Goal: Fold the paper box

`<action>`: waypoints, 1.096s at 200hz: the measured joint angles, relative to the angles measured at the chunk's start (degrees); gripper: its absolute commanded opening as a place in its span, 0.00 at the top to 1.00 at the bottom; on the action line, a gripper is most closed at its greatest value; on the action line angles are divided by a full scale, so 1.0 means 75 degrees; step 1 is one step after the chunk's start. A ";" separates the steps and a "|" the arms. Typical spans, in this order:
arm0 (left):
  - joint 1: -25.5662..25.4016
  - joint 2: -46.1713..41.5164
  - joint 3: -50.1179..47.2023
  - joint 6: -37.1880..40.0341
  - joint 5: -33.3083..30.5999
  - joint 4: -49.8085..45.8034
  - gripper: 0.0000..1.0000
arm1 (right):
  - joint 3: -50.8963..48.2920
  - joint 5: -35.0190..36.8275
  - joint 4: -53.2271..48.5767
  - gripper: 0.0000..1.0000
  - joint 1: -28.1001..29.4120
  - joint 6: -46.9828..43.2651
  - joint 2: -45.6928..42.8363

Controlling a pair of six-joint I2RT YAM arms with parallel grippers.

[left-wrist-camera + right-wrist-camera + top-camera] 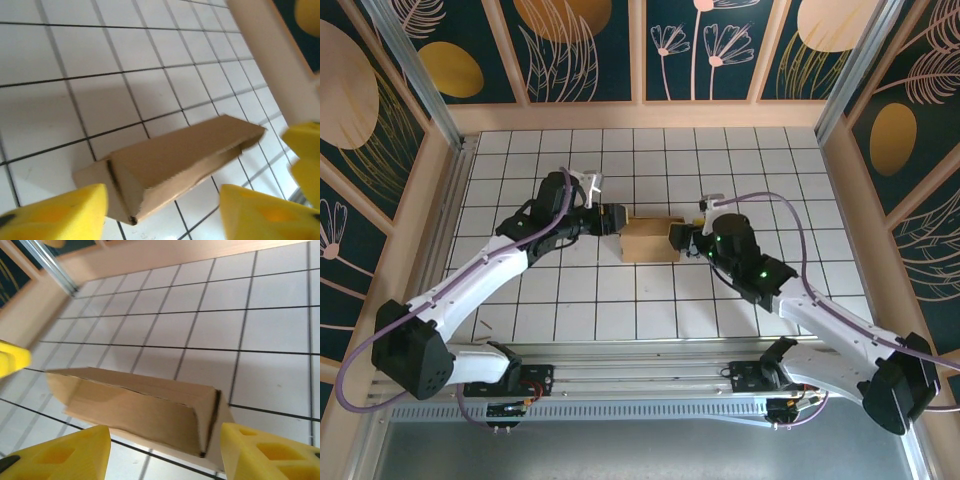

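The paper box (650, 240) is a small brown cardboard box, folded up and resting on the white tiled table (620, 160) at its centre. My left gripper (616, 220) sits at the box's left end and my right gripper (678, 240) at its right end. In the left wrist view the box (175, 160) lies just ahead of the open left gripper (162, 212), whose yellow fingers (60, 215) stand wide on either side of it. In the right wrist view the box (135, 405) lies the same way before the open right gripper (162, 452). Neither gripper is holding anything.
A raised wooden rim (640, 115) and patterned panels wall in the table on three sides. A metal rail (640, 365) carrying the arm bases runs along the near edge. White tiles lie free round the box.
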 measured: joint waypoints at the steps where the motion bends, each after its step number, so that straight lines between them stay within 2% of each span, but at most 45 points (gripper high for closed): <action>1: 0.0000 0.0006 0.0017 -0.0020 -0.0029 -0.0017 0.46 | 0.0020 -0.0035 -0.0015 0.41 -0.0015 0.0026 0.0000; 22: 0.0015 0.0251 0.0504 -0.1052 -0.0740 -0.0411 0.50 | 0.0571 -0.0860 -0.0353 0.42 -0.0702 0.0860 0.0152; 48: 0.0020 0.0705 0.0901 -0.2194 -0.1046 -0.0851 0.48 | 0.1241 -0.1985 -0.0863 0.41 -0.1617 0.2002 0.0764; 76: 0.0020 0.0874 0.0877 -0.3302 -0.0930 -0.1005 0.46 | 0.1332 -0.2911 -0.1209 0.42 -0.2025 0.2801 0.1227; 108: 0.0020 0.0871 0.0507 -0.4194 -0.0557 -0.0603 0.46 | 0.1332 -0.3675 -0.1335 0.44 -0.2139 0.3378 0.1626; 159: 0.0020 0.1049 -0.0032 -0.4823 0.0082 0.0128 0.46 | 0.1323 -0.4033 -0.1311 0.48 -0.2139 0.3783 0.1705; 219: 0.0020 0.1043 -0.0364 -0.5062 0.0184 0.0472 0.60 | 0.1008 -0.4112 -0.1049 0.57 -0.2136 0.3960 0.1798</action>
